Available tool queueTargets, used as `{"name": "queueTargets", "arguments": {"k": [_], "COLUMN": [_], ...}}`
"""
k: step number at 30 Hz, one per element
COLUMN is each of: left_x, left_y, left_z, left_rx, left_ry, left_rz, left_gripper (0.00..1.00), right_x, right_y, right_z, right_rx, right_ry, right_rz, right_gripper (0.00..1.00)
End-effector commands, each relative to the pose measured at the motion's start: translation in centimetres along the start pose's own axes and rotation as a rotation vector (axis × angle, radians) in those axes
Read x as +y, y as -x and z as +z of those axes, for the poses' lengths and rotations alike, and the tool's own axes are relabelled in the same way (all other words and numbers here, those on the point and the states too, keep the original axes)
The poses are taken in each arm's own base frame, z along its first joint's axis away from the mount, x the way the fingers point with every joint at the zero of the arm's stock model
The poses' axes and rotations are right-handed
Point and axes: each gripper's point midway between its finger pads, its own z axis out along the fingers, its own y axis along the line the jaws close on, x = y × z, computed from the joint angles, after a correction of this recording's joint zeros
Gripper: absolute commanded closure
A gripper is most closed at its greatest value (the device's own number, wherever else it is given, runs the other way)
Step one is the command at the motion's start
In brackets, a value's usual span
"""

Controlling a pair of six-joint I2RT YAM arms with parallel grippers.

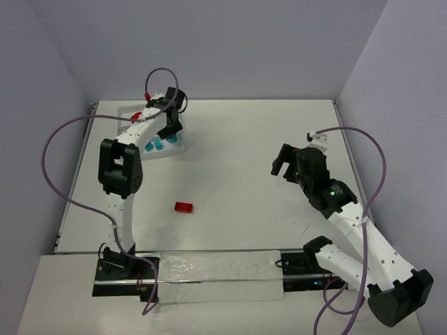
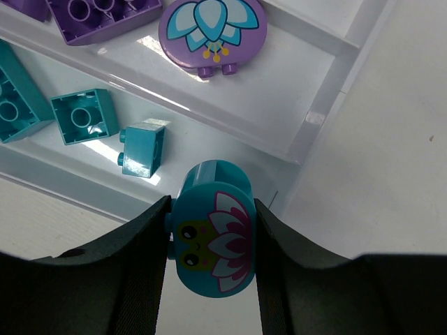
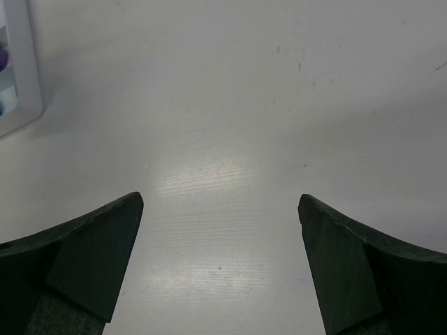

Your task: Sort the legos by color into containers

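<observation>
Holding a rounded teal plastic piece printed with a pink-and-white lotus and a small frog face (image 2: 213, 241), the left jaws are clamped on its two flanks. The piece hangs between them just inside the near rim of the white ribbed plastic tray (image 2: 318, 115). Just past that rim is the compartment with the teal studded bricks (image 2: 87, 115). The next compartment back carries a purple studded brick (image 2: 105, 14) and a rounded purple plastic piece with a blue lotus print (image 2: 213, 31). By colour, the teal compartment is where the held piece belongs, and this looks like the placing step.

To do it well, the piece should stay over the teal compartment, so that its whole body is past the near wall and short of the rib dividing teal from purple. From the wrist view it seems to sit over the rim, but it is over the compartment floor. The bare floor to the right of the small teal brick (image 2: 143, 148) is the sensible target, since a rounded piece dropped onto a brick could roll or hop the low rib. Lower it close to the floor, part the jaws only slightly, then lift straight up.

The right jaws stand wide apart with nothing between them, above the bare white table (image 3: 279, 105) and well apart from the tray. One red studded brick (image 1: 184, 206) lies alone on the table between the two arms, not yet sorted.
</observation>
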Motion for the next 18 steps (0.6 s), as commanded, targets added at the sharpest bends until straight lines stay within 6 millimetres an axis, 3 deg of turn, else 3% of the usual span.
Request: {"name": "queueTargets", "arguments": {"k": [1, 7, 10, 12, 18], "left_x": [-0.9, -0.5, -0.5, -0.6, 0.3], "left_y": [1.1, 1.0, 1.1, 1.4, 3.4], "left_z": [0.5, 1.5, 1.3, 0.8, -2.5], "left_rx": [-0.023, -0.017, -0.018, -0.028, -0.071], "left_ry": [-0.031, -0.003, -0.01, -0.025, -0.046], "left_rz": [-0.005, 0.004, 0.008, 0.007, -0.006], "left_gripper": [0.85, 0.63, 0.36, 0.26, 0.13], "right_x": [0.6, 0.5, 0.4, 0.5, 0.8], "right_y": [1.1, 1.3, 1.3, 1.2, 1.1], "right_z": [0.2, 0.0, 0.0, 0.1, 0.2], "right_rx": [-0.036, -0.04, -0.039, -0.037, -0.037], "right_ry": [0.014, 0.012, 0.009, 0.011, 0.026], "right_rz": [0.013, 0.012, 0.011, 0.012, 0.021], "right_gripper": [0.0, 0.0, 0.0, 0.0, 0.0]}}
